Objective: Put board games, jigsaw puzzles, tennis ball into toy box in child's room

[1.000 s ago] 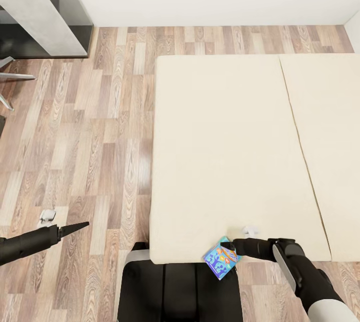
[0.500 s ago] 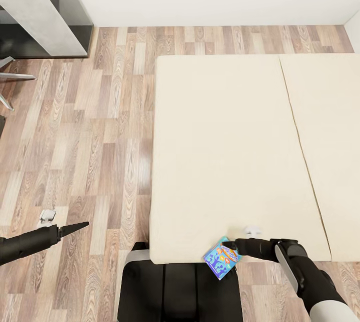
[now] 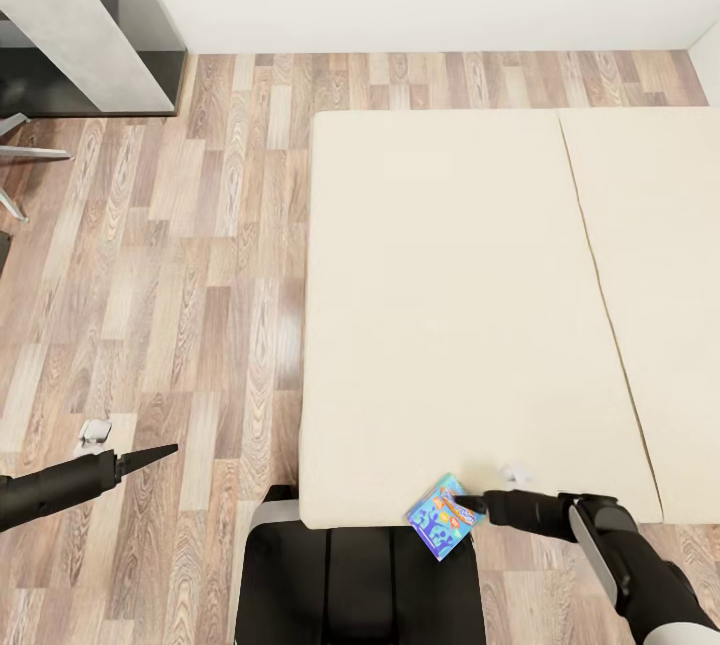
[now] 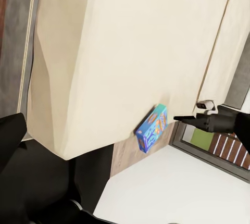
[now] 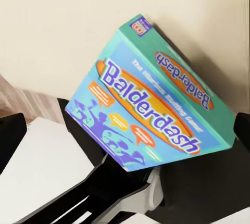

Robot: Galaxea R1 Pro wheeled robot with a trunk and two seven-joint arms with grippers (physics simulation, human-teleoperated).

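With the blue board game (image 3: 443, 516) overhanging the near edge of the bed (image 3: 450, 305), I bring my right gripper (image 3: 478, 503) beside it, whether its fingers pinch it I cannot tell, while my left gripper (image 3: 160, 451), fingers spread wide open, waits over the floor (image 3: 180, 275).

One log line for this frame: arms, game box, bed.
right gripper: at blue game box, grasp unclear | box: overhanging bed near edge | left gripper: over floor, idle
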